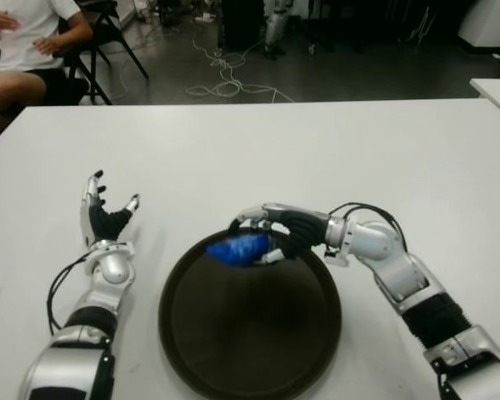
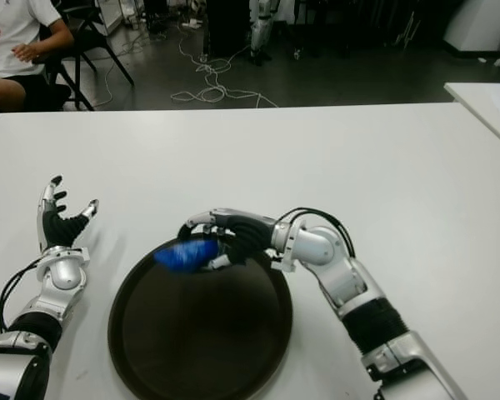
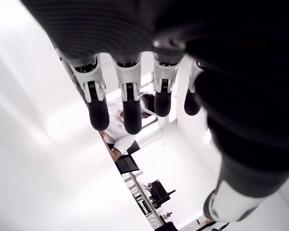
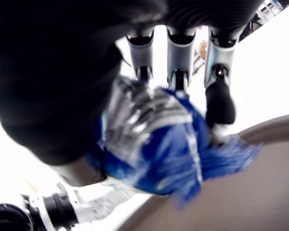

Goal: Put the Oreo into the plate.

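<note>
Closest to the head camera sits the dark round plate (image 1: 250, 333), resting on the white table (image 1: 317, 158) between the two arms. Over the plate's far rim, the right hand (image 1: 275, 229) reaches in from the plate's right side with its fingers (image 4: 220, 98) curled around the blue Oreo packet (image 1: 242, 248); the right wrist view shows the crinkled blue and silver wrapper pressed against the palm, with its frayed end hanging above the brown plate surface. Whether the packet touches the plate cannot be told. Well to the left of the plate, the left hand (image 1: 104, 218) stands with fingers spread apart and pointing up, holding nothing; its wrist view shows the fingertips (image 3: 98, 113) straight and free of any object.

Apart from the plate, the tabletop is plain white and matte. Beyond the table's far edge from the plate lies a dark grey floor with loose white cables (image 1: 225, 79) coiled on it. At the far left, past the table corner, a person (image 1: 21, 42) in a white shirt and dark shorts sits on a black chair (image 1: 108, 33). A corner of another white table (image 1: 496, 92) shows at the far right.
</note>
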